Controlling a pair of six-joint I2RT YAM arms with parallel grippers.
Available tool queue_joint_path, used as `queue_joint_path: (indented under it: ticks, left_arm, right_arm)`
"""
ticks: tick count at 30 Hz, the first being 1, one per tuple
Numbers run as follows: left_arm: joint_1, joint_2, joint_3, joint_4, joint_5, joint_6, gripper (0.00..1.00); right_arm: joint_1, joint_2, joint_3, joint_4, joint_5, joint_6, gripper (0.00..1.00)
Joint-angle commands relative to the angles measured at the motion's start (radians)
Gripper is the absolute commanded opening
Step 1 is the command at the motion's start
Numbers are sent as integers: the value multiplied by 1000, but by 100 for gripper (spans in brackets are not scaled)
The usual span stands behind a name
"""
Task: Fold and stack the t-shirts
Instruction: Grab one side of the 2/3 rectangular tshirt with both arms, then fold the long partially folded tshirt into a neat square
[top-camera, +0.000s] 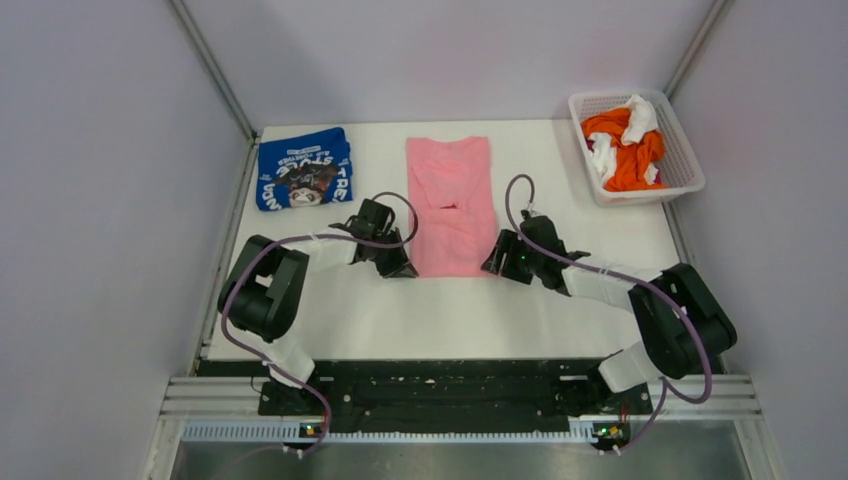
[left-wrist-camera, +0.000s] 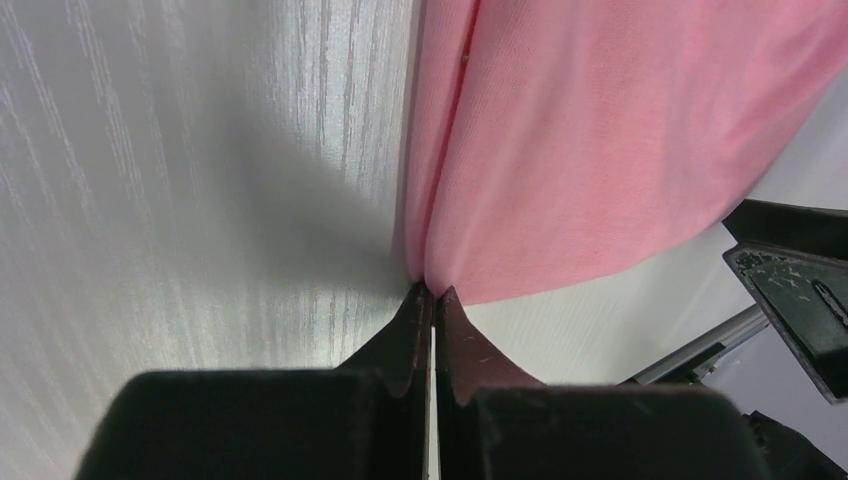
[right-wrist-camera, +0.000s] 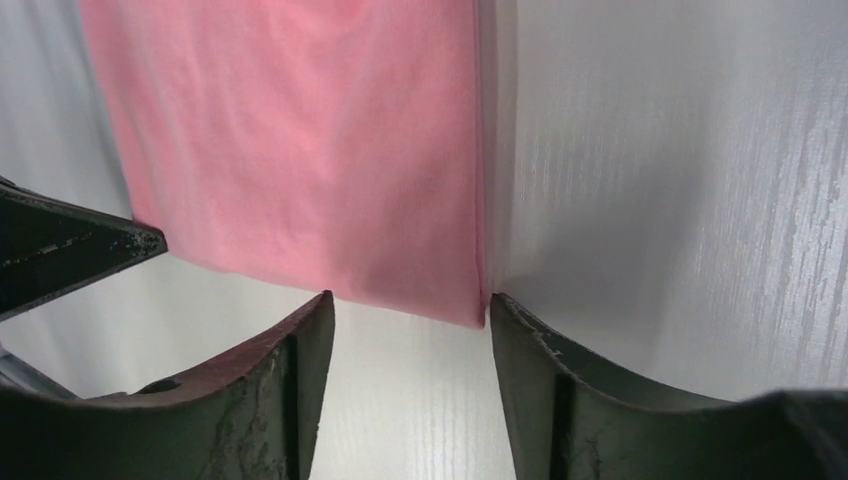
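Note:
The pink t-shirt (top-camera: 450, 205) lies folded lengthwise into a long strip in the middle of the table. The blue t-shirt (top-camera: 303, 168) with white lettering lies folded at the back left. My left gripper (top-camera: 400, 268) is at the strip's near left corner; in the left wrist view its jaws (left-wrist-camera: 432, 290) are shut, pinching the corner of the pink cloth (left-wrist-camera: 600, 140). My right gripper (top-camera: 493, 265) is at the near right corner; in the right wrist view it (right-wrist-camera: 410, 305) is open, with the pink corner (right-wrist-camera: 300, 150) between the fingertips, close to the right finger (right-wrist-camera: 520, 340).
A white lattice basket (top-camera: 690, 165) with orange and white cloth stands at the back right. Grey walls close in the table on the left, back and right. The right gripper's finger (left-wrist-camera: 790, 290) shows in the left wrist view.

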Motion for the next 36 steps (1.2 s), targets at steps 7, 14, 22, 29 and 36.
queue_joint_path:
  ticks: [7, 14, 22, 29, 36]
  left_arm:
    - [-6, 29, -80, -11, -89, 30, 0]
    - [-5, -26, -134, 24, -64, 33, 0]
    - [-49, -296, -306, -60, -91, 58, 0]
    - [-187, -736, -388, -281, -178, -14, 0]
    - [-203, -1098, -318, -399, -162, -25, 0]
  right_arm:
    - [19, 59, -9, -5, 53, -8, 32]
    - [27, 70, -55, 40, 35, -4, 0]
    - [107, -214, -149, -154, -111, -27, 0]
    - [227, -604, -187, -309, -198, 68, 0]
    - [244, -806, -101, -351, -278, 111, 0]
